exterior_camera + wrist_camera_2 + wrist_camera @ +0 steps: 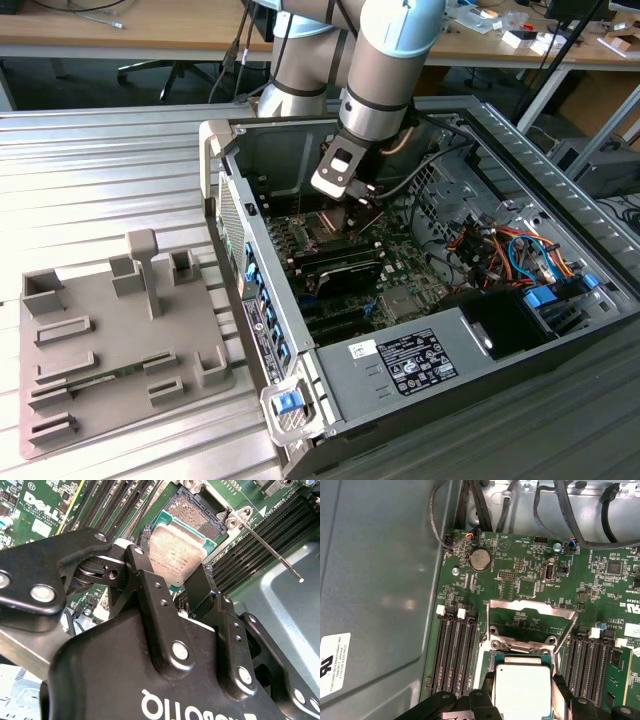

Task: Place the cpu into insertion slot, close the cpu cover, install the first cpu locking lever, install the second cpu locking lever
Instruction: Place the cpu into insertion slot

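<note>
Silvery cpu (177, 550) gripped by its edges in the black pincer (167, 567), tilted just above the insertion slot (196, 510), which it partly hides. Pincer body hides its near edge. Hinged cpu cover (532, 606) lies open.

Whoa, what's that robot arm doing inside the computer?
The arm's gripper is pinching the cpu, a little silvery square chip, between its fingers inside an open computer case. It holds the chip right over the insertion slot on the green board. The cpu cover is flipped open, so nothing is locked down yet.
</note>
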`<action>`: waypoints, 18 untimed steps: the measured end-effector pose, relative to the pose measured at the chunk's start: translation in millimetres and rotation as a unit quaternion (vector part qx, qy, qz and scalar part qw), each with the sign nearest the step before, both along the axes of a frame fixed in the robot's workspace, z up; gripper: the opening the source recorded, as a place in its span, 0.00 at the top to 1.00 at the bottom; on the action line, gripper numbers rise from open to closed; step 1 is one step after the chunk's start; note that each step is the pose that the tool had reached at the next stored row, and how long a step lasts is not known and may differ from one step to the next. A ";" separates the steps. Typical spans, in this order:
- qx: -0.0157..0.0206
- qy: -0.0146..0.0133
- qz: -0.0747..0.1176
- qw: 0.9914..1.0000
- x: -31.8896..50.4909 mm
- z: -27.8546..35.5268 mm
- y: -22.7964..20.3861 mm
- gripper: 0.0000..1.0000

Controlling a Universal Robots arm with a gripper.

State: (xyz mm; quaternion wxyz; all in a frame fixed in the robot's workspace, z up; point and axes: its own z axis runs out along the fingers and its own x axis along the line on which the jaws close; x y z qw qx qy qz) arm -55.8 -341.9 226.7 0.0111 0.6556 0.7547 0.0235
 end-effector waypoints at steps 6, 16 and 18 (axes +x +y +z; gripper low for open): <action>0.000 0.000 -0.017 1.000 0.0 -0.6 0.0 0.47; 0.000 0.000 -0.033 0.999 0.0 -1.2 0.0 0.47; 0.000 0.000 -0.036 0.999 0.0 -1.3 0.0 0.47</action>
